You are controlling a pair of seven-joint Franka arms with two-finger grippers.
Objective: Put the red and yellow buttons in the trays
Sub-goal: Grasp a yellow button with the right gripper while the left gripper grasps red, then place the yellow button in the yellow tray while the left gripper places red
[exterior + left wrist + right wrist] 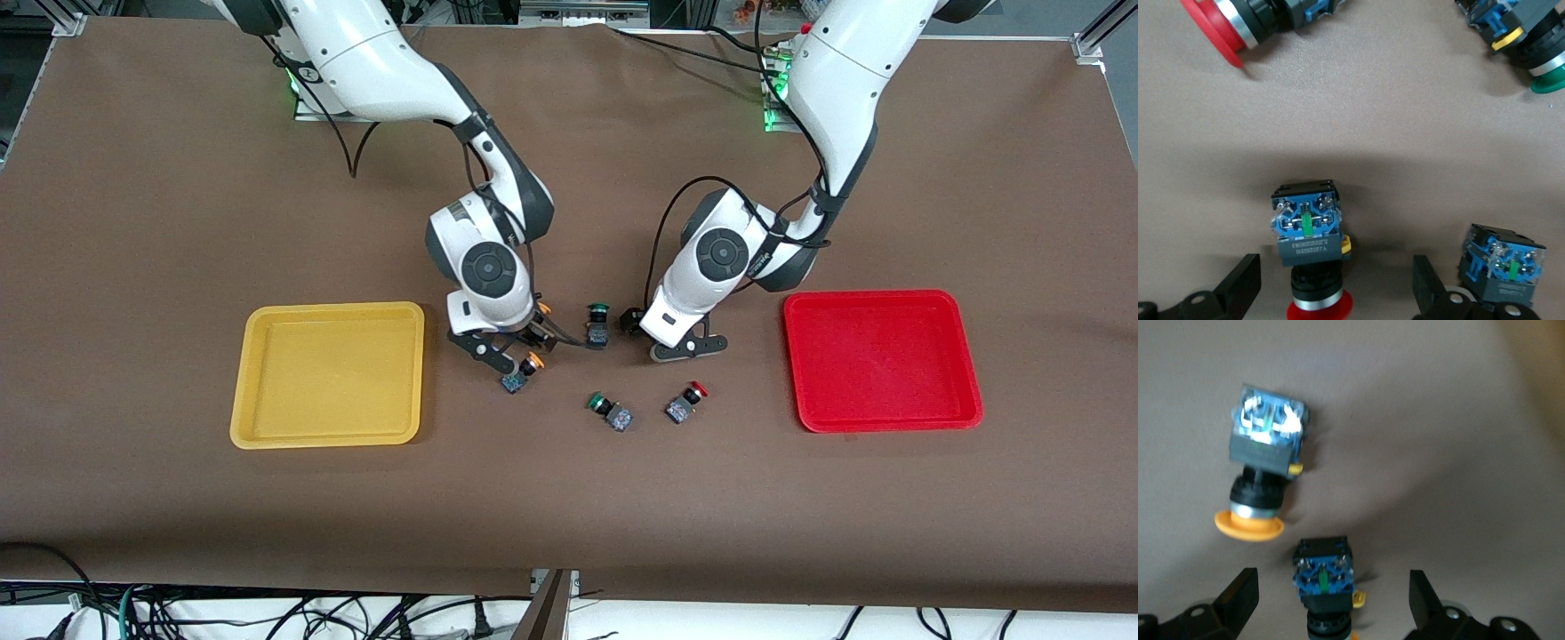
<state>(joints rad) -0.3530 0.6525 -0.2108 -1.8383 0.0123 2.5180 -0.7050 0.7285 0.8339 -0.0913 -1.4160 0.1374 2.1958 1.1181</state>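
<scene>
Overall light: I see even, bright overhead light on the brown counter (178, 222).
Shadows: soft and short; each arm drops a faint one right under itself.
Glare: mild sheen on the white arm shells; green status lights glow at both bases.
Front view: sharp edge to edge.
Left wrist view: fairly crisp; a broad dim shadow band crosses the counter.
Right wrist view: softer; the orange-capped button (1265, 463) looks blurred.

text: none readable | red button (1308, 230) label: too blurred
</scene>
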